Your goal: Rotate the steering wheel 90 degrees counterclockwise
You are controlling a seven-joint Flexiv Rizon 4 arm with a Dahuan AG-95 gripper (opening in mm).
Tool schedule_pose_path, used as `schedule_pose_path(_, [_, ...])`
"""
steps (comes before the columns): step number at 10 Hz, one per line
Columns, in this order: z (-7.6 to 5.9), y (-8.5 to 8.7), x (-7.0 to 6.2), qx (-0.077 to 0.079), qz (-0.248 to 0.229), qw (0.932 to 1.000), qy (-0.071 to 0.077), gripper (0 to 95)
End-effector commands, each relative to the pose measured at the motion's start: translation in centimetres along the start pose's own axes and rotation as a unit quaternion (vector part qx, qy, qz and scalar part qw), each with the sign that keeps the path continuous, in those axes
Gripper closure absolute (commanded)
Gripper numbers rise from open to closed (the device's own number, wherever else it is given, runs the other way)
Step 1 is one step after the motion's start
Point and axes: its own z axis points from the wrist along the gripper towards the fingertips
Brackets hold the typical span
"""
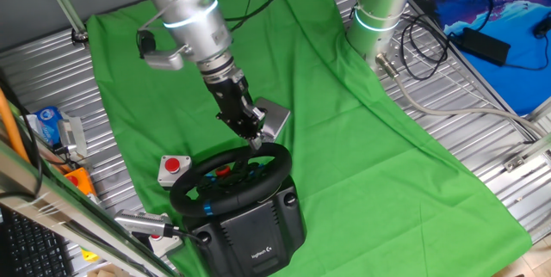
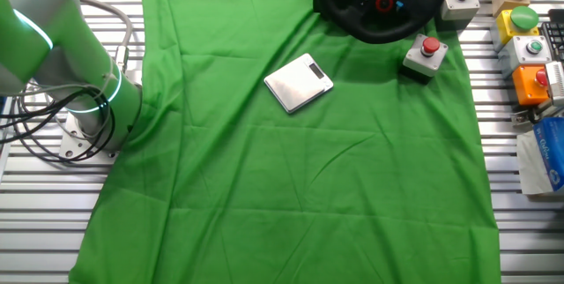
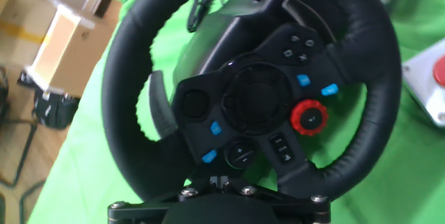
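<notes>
The steering wheel (image 1: pixel 231 178) is a black round rim with red and blue hub buttons, on a dark grey base (image 1: pixel 258 236) with a small white logo, at the front of the green cloth. It also shows at the top edge of the other fixed view (image 2: pixel 379 11). It fills the hand view (image 3: pixel 375 64), with its hub turned askew. My gripper (image 1: pixel 256 142) is at the far side of the rim, tips touching it. In the hand view the gripper (image 3: pixel 220 181) shows its two fingertips close together against the rim's near edge. The jaws look shut, not around the rim.
A small white box with a red button (image 1: pixel 174 168) sits left of the wheel and also shows in the other fixed view (image 2: pixel 426 55). A silver scale (image 1: pixel 275 120) lies just behind my gripper. More button boxes (image 2: pixel 520 21) line the table's edge. A second arm's base (image 1: pixel 379 10) and cables (image 1: pixel 430 45) stand at the back right.
</notes>
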Motion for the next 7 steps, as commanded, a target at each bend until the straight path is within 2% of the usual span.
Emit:
schedule_pose_path(1, [-0.02, 0.01, 0.12, 0.029, 0.045, 0.9986, 0.001, 95.0])
schedule_pose_path(6, [-0.02, 0.01, 0.12, 0.045, 0.069, 0.9966, 0.002, 95.0])
schedule_pose_path(7, [-0.02, 0.01, 0.12, 0.055, 0.077, 0.9955, 0.005, 95.0])
